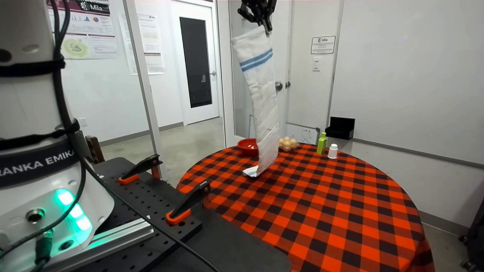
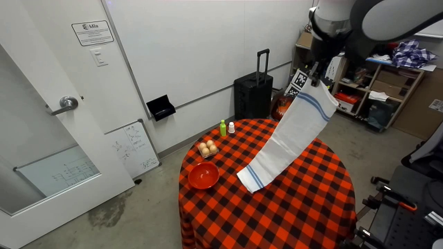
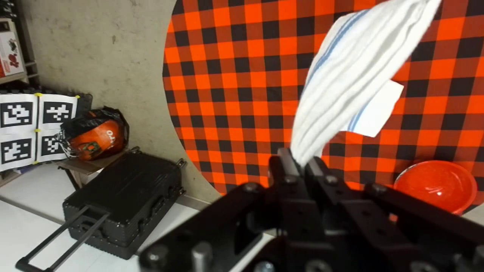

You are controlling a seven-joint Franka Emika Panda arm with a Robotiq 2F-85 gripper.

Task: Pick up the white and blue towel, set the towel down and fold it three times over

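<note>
The white towel with blue stripes hangs lengthwise as a long strip in both exterior views point(image 1: 264, 102) point(image 2: 294, 131). Its lower end appears to touch the red and black checked tablecloth point(image 1: 340, 211) and bends there. My gripper point(image 1: 268, 32) is high above the round table, shut on one top corner of the towel. The other top corner sags to the side. In the wrist view, the towel point(image 3: 351, 64) is bunched between the fingertips point(image 3: 301, 160) and runs up and right. The gripper also shows in an exterior view point(image 2: 314, 83). The pinched bit is hidden between the fingers.
A red bowl point(image 2: 204, 175) stands near the towel's lower end. A pack of eggs point(image 2: 208, 148), a green bottle point(image 2: 223, 128) and a white bottle point(image 2: 231, 127) stand along the table edge. Black clamps with orange pads point(image 1: 189, 202) sit on the robot's mount beside the table.
</note>
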